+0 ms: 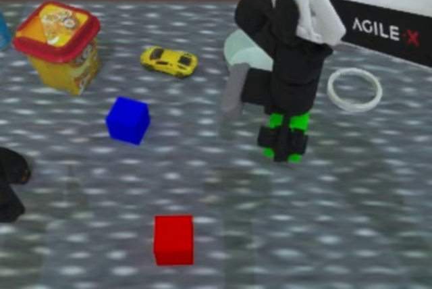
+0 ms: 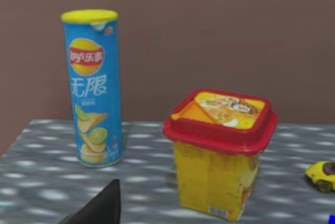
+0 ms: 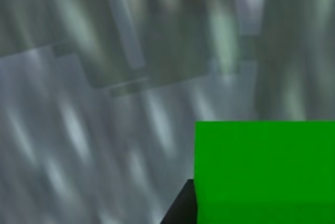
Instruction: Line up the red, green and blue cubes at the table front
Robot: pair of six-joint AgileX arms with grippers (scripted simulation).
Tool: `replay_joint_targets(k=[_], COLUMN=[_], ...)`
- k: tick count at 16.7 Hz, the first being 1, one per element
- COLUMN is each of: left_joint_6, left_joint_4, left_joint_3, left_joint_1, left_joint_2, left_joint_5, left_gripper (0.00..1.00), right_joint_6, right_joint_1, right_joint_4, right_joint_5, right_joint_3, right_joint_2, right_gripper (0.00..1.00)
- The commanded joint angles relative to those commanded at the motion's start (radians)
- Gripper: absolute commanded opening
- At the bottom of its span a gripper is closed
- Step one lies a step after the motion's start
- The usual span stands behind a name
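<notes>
My right gripper (image 1: 283,142) hangs right of the table's middle, shut on the green cube (image 1: 298,122). The cube shows as green patches between the dark fingers and fills one corner of the right wrist view (image 3: 264,171), with one finger (image 3: 180,208) against its side. The blue cube (image 1: 127,119) rests on the table (image 1: 351,221) left of centre. Near the front edge stands the red cube (image 1: 173,240). My left gripper (image 1: 8,188) is parked open at the left edge, with one finger (image 2: 102,208) showing in the left wrist view.
A yellow tub with a red lid (image 1: 57,46) stands at the back left, with a blue chips can (image 2: 94,88) beside it. A yellow toy car (image 1: 169,61) lies behind the blue cube. A pale bowl (image 1: 241,49) sits half under my right arm. A white ring (image 1: 354,89) lies at the right.
</notes>
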Motion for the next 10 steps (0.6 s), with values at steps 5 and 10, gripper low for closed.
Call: replay_joint_targets(k=[5,10], left_joint_6=[0.000,0.000], left_joint_4=[0.000,0.000], left_joint_3=[0.000,0.000], left_joint_1=[0.000,0.000], left_joint_2=[0.000,0.000], left_joint_5=[0.000,0.000], left_gripper=[1.00,1.00], right_joint_6=[0.054,0.084], right_joint_1=[0.222,0.342], right_joint_4=[0.035,0.056], right_joint_5=[-0.001,-0.001], right_joint_3=[-0.166,-0.258], right_joint_2=[-0.131,-0.205], right_gripper=[0.00,0.00])
